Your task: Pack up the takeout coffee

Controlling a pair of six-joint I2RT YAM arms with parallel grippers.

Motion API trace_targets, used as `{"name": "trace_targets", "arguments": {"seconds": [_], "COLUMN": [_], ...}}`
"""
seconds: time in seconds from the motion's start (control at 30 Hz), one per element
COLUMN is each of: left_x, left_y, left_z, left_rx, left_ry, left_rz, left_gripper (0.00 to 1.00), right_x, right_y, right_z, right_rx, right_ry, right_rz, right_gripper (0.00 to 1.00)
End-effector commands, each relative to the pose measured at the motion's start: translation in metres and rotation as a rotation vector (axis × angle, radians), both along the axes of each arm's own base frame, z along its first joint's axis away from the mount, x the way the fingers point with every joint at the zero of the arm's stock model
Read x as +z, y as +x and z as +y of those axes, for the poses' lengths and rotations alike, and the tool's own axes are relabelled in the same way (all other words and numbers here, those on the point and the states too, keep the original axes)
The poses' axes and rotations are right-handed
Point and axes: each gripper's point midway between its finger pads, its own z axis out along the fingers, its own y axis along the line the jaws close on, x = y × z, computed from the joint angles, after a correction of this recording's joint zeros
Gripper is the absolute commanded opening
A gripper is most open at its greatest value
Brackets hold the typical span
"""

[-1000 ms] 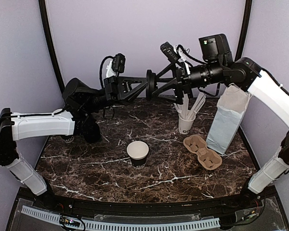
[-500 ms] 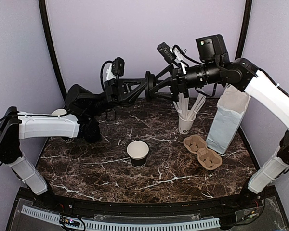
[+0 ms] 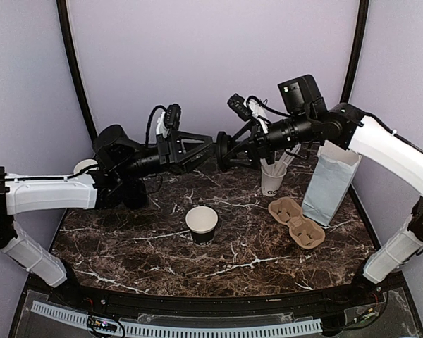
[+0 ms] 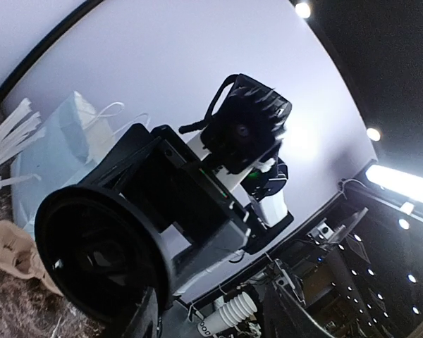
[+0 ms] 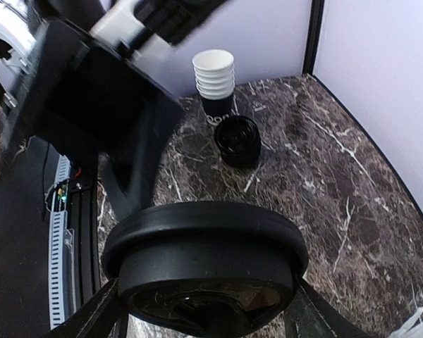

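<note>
The takeout coffee cup [image 3: 201,224], dark-sided and white inside, stands lidless at mid-table. High above the back of the table my two grippers meet tip to tip. A round black lid [image 3: 224,149] sits edge-on between them. My right gripper [image 3: 230,151] is shut on that lid [image 5: 204,260], its fingers [image 5: 311,313] pressed to both sides of the rim. My left gripper [image 3: 210,149] is open, with its fingers [image 4: 287,310] spread apart. From the left wrist the lid [image 4: 102,257] fills the lower left, close beside the left-hand finger.
A white paper bag [image 3: 331,182] stands at the right, with a brown cardboard cup carrier [image 3: 296,222] before it. A white cup of white sticks [image 3: 273,179] is behind the carrier. Stacked white cups [image 5: 214,77] and stacked black lids [image 5: 238,139] sit at the far left.
Both grippers have come lower with the lid between them. My left gripper, shut on the lid before, has opened. My right gripper has closed onto the lid.
</note>
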Motion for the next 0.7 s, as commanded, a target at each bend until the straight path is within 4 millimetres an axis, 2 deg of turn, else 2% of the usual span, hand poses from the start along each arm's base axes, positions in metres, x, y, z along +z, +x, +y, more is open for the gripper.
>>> {"name": "trace_targets", "arguments": {"seconds": [0.0, 0.03, 0.07, 0.1, 0.13, 0.17, 0.2, 0.23, 0.3, 0.37, 0.4, 0.47, 0.67], "left_x": [-0.029, -0.038, -0.072, -0.080, -0.110, -0.117, -0.143, -0.155, -0.179, -0.200, -0.214, -0.229, -0.253], "left_y": [0.003, 0.017, 0.018, 0.031, 0.035, 0.037, 0.035, 0.038, 0.042, 0.046, 0.047, 0.047, 0.042], "left_z": [0.037, 0.047, 0.060, 0.074, 0.091, 0.097, 0.106, 0.117, 0.123, 0.123, 0.120, 0.109, 0.086], "left_rx": [0.214, 0.322, 0.359, 0.459, 0.514, 0.534, 0.525, 0.562, 0.563, 0.548, 0.519, 0.461, 0.364], "left_ry": [0.295, 0.367, 0.527, 0.604, 0.759, 0.816, 0.934, 1.015, 1.127, 1.208, 1.243, 1.255, 1.191], "left_rz": [-0.020, -0.023, 0.030, 0.042, 0.061, 0.057, 0.065, 0.071, 0.068, 0.065, 0.063, 0.060, 0.085], "left_gripper": [0.55, 0.56, 0.57, 0.57, 0.58, 0.58, 0.59, 0.60, 0.62, 0.63, 0.63, 0.64, 0.64], "right_x": [-0.004, -0.011, -0.018, -0.023, -0.031, -0.036, -0.041, -0.045, -0.052, -0.059, -0.063, -0.074, -0.091], "right_y": [0.014, 0.015, 0.016, 0.016, 0.016, 0.017, 0.016, 0.015, 0.013, 0.012, 0.011, 0.009, 0.012], "right_z": [-0.020, -0.023, -0.026, -0.029, -0.031, -0.033, -0.035, -0.035, -0.035, -0.035, -0.035, -0.036, -0.032], "right_rx": [-0.063, -0.069, -0.073, -0.078, -0.080, -0.084, -0.081, -0.072, -0.061, -0.044, -0.032, -0.013, -0.002], "right_ry": [-0.019, -0.045, -0.070, -0.090, -0.112, -0.128, -0.141, -0.153, -0.173, -0.196, -0.211, -0.246, -0.286], "right_rz": [-0.075, -0.086, -0.096, -0.105, -0.109, -0.107, -0.105, -0.105, -0.093, -0.085, -0.083, -0.084, -0.072], "right_gripper": [0.67, 0.67, 0.67, 0.67, 0.67, 0.67, 0.67, 0.68, 0.68, 0.68, 0.68, 0.68, 0.68]}}
